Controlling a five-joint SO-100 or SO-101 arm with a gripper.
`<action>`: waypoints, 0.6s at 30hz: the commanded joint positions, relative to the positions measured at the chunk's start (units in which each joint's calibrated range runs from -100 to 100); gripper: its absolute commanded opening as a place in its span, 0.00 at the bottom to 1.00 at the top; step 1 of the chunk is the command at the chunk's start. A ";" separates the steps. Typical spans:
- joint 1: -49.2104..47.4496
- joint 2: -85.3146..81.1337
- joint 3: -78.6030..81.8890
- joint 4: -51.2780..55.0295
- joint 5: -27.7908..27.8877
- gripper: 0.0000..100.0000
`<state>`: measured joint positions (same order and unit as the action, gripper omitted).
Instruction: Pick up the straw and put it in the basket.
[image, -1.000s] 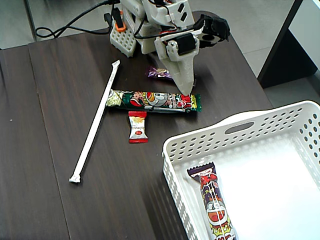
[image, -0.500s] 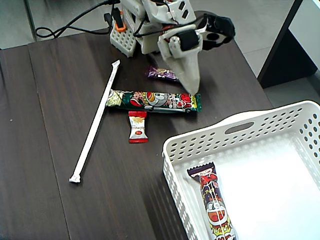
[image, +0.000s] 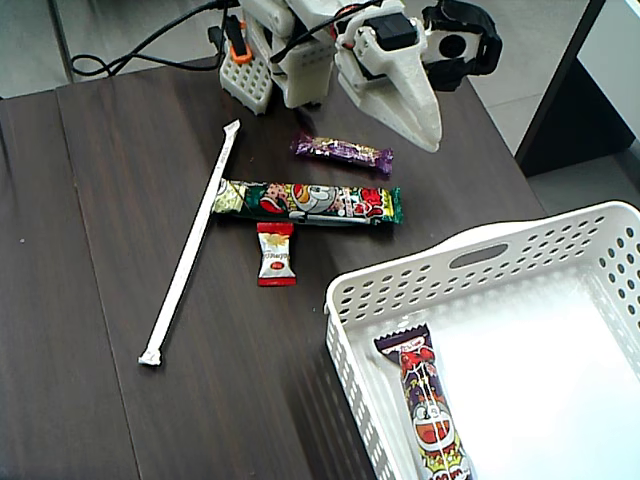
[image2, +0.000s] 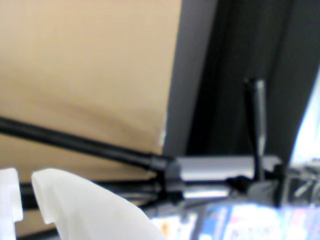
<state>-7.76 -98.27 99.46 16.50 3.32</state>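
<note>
Long thin white paper-wrapped straw (image: 191, 243) flat on dark wooden table (image: 90, 400), long axis diagonal from upper right to lower left in fixed view, well left of and below raised white two-finger gripper (image: 428, 138); jaw opening indeterminate; white perforated plastic basket (image: 480, 256) at lower right.

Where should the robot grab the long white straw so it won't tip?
Probably near the middle of the straw, coming straight down from above. It lies flat and thin on the table, slanting, so the fingers would close across its narrow width. The middle has bare table on both sides and should balance.
</note>
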 joint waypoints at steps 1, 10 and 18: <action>0.41 -0.73 0.18 -2.19 -0.45 0.02; 6.80 -0.73 0.18 -2.27 -30.73 0.02; 8.42 -0.73 0.18 -1.85 -41.15 0.02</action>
<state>-0.08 -98.27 99.46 15.82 -34.93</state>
